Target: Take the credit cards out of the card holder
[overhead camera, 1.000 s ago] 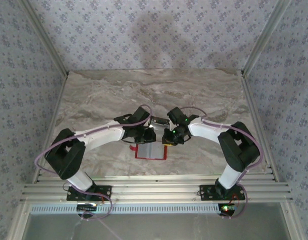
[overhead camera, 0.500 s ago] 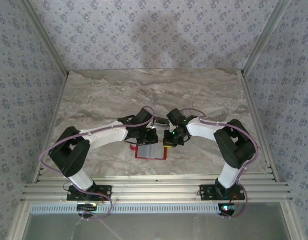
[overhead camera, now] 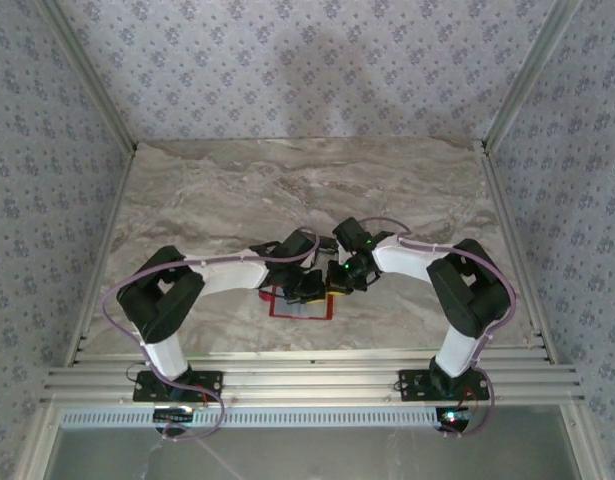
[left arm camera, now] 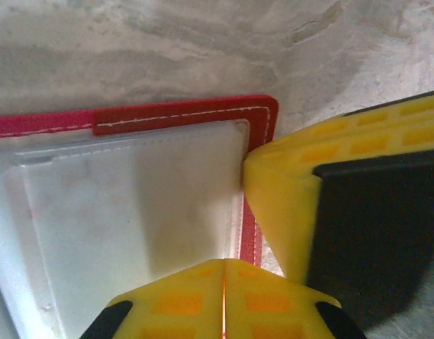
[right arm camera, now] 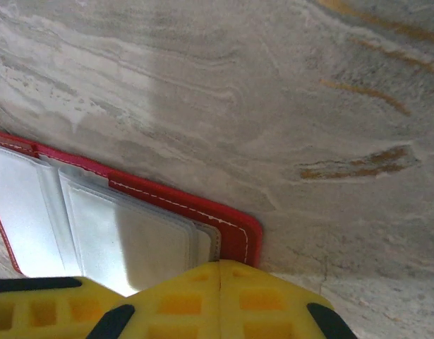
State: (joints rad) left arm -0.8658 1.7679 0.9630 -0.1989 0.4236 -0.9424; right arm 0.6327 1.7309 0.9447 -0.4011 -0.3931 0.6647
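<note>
1. The left gripper (left arm camera: 224, 300) is showing its yellow pads pressed together, with nothing visible between them.
2. The card holder (left arm camera: 181, 116) is lying open on the marble table (left arm camera: 167, 42), directly ahead of those closed jaws, with its red-bordered corner sitting up and to their right.
3. A clear pocket (left arm camera: 132, 205) is spreading from the jaw tips out to their left (something pale and card-shaped is showing through it).
4. The right gripper (right arm camera: 220, 300) is also sitting with its jaws closed and no card showing between them. The holder's red corner is lying just ahead of its tips, and the pockets are lying to their left.
5. The right gripper's yellow finger (left arm camera: 287, 205) is overlapping the holder's red edge, just right of the left jaws.
</note>
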